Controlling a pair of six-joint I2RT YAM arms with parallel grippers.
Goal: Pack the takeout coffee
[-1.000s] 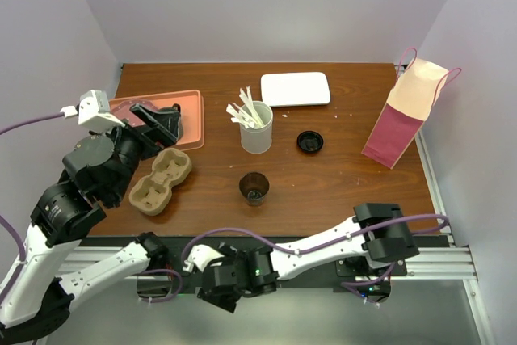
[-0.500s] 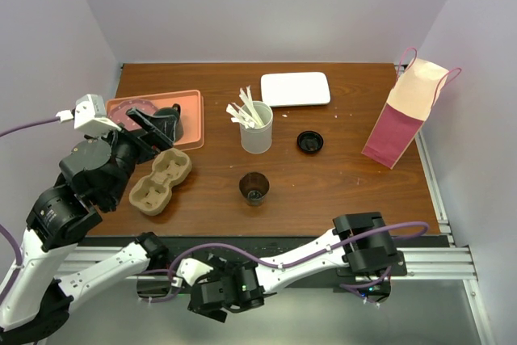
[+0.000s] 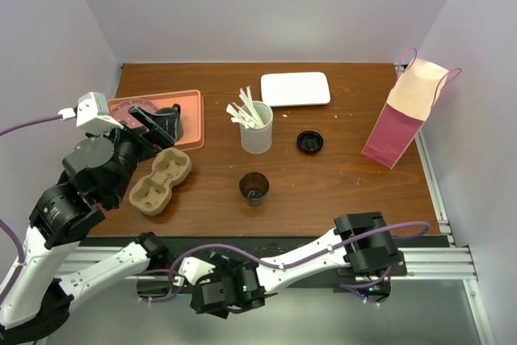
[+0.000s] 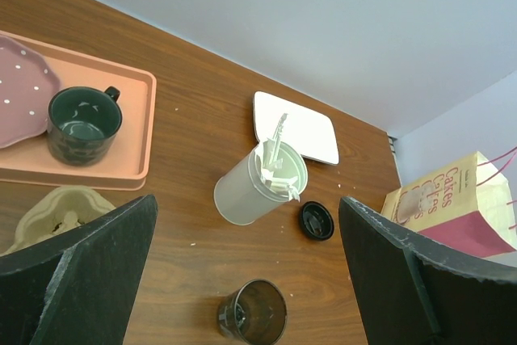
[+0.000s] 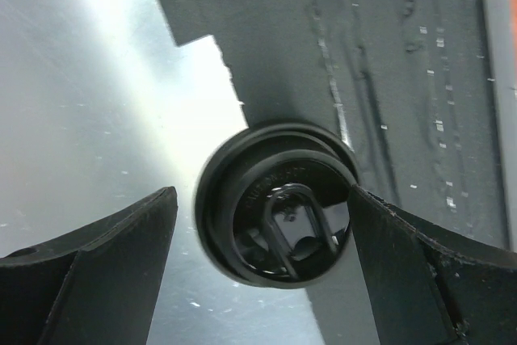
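Note:
The takeout coffee's dark brown cup [image 3: 254, 187] stands open-topped at mid-table, also low in the left wrist view [image 4: 253, 313]. One round black lid [image 3: 309, 141] lies on the wood to its right. A second black lid [image 5: 275, 208] lies on metal below the table's near edge. My right gripper [image 5: 262, 195] is open around that lid: the right finger is at its rim, the left finger apart from it. My left gripper [image 3: 157, 125] hangs open and empty above the tray's right end, facing the cup.
A white cup of stirrers [image 3: 257, 127] stands behind the dark cup. An orange tray [image 3: 192, 107] with a dark mug [image 4: 81, 123] sits far left, a cardboard cup carrier [image 3: 161, 179] in front of it. A white plate [image 3: 296, 88] lies at the back, a pink paper bag [image 3: 404, 115] at right.
My right arm has dropped lower and further left below the table's near edge, and its jaws have narrowed slightly around the lid. The left arm has barely shifted.

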